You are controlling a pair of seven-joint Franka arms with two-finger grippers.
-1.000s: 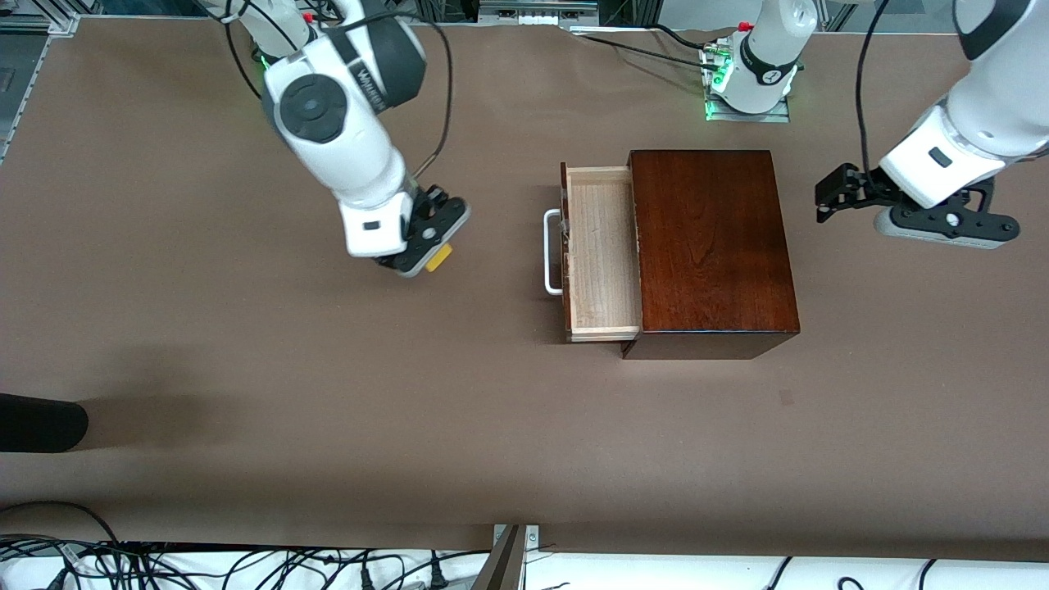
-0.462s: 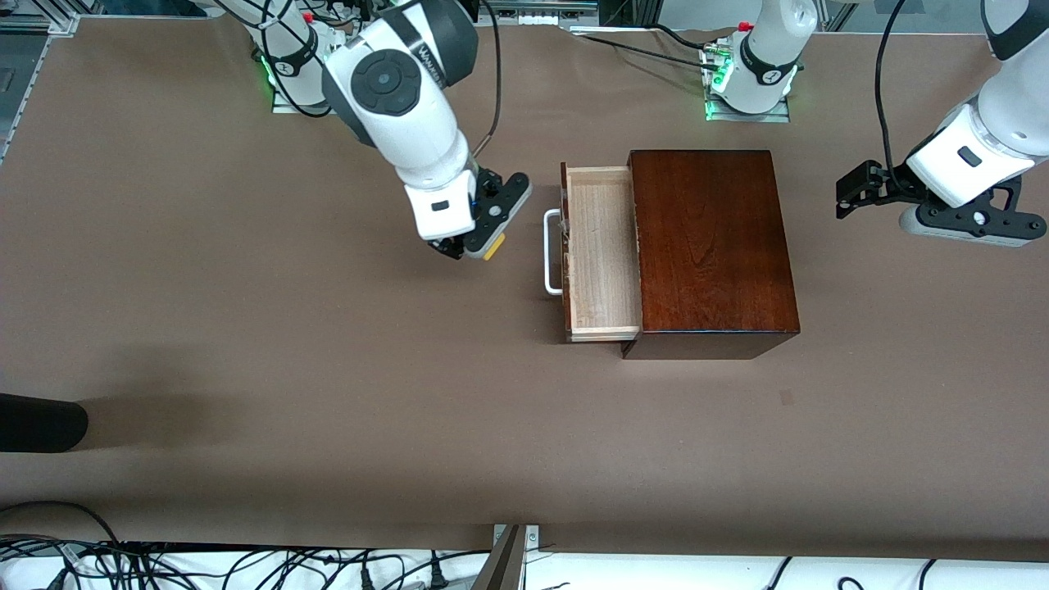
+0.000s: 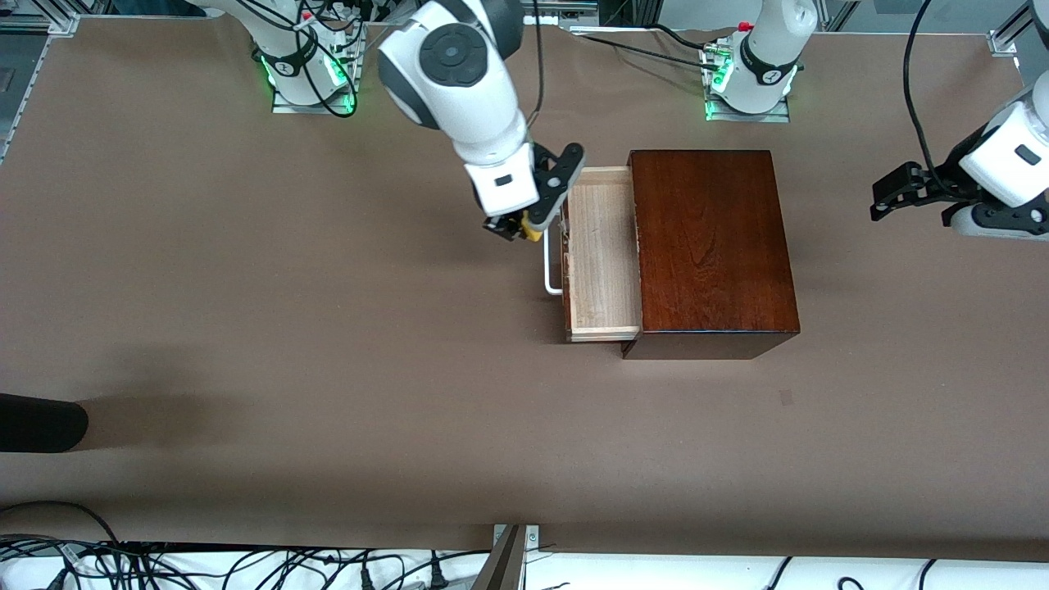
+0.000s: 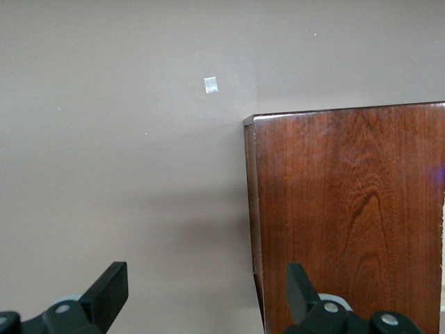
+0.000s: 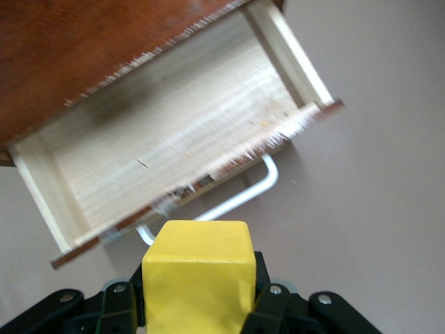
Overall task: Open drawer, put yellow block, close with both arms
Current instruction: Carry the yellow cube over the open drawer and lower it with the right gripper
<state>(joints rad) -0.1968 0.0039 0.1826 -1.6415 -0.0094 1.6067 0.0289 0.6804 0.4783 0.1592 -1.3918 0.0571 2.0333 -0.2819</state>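
Observation:
The drawer [image 3: 602,254] stands pulled out of the dark mahogany box [image 3: 709,246], its pale tray empty and its white loop handle [image 3: 551,274] toward the right arm's end of the table. My right gripper [image 3: 521,229] is shut on the yellow block [image 3: 533,235] in the air, just over the handle end of the drawer front. In the right wrist view the yellow block [image 5: 198,271] sits between the fingers, with the drawer [image 5: 174,139] and the handle [image 5: 236,198] ahead of it. My left gripper [image 3: 889,201] waits open, off the box toward the left arm's end.
The left wrist view shows the box [image 4: 348,209] top, bare table and a small white speck [image 4: 211,85]. A black object [image 3: 41,422] lies at the table's edge at the right arm's end. Cables [image 3: 246,565] run along the near edge.
My right arm has carried the yellow block across the table to the drawer's handle. My left arm has drawn farther away from the box, still open.

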